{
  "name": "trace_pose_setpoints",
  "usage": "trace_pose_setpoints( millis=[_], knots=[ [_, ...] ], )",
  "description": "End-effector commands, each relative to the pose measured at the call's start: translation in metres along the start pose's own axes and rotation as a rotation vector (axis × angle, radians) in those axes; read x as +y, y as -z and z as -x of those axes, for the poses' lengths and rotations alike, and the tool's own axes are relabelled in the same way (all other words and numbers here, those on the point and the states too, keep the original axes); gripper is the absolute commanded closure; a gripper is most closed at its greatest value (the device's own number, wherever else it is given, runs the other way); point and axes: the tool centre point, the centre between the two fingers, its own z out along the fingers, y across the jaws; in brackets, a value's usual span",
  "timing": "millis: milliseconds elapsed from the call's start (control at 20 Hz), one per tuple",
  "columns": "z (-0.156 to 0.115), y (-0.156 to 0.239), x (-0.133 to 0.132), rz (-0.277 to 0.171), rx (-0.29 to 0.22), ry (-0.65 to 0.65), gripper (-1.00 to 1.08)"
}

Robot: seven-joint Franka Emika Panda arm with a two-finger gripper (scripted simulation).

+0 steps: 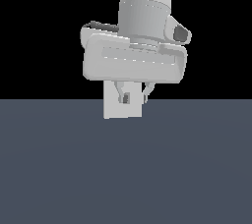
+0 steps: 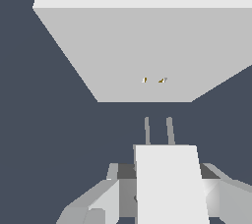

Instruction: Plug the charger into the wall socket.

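Note:
In the wrist view the charger is a light grey block held between my fingers, and my gripper is shut on it. Two thin grey prongs stick out of its front end toward the wall socket, a large light grey plate with two tiny orange-brown holes. A strip of dark floor shows between the prong tips and the plate. In the exterior view my gripper hangs just in front of the wall socket. There I cannot tell the charger apart from the plate.
The dark blue-grey floor spreads around the socket plate. The arm's wrist and hand body cover the plate's upper part in the exterior view. Behind is black background.

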Motion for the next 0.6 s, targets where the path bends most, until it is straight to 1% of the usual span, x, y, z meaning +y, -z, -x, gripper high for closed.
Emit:
trace_pose_setpoints(
  millis=[0,300,550],
  knots=[
    [-0.007,-0.002,0.000,0.000,0.000,0.001,1.08],
    [-0.030,-0.010,0.000,0.001,0.000,0.001,1.08],
    [-0.039,-0.013,0.000,0.000,0.000,0.001,1.08]
  ],
)
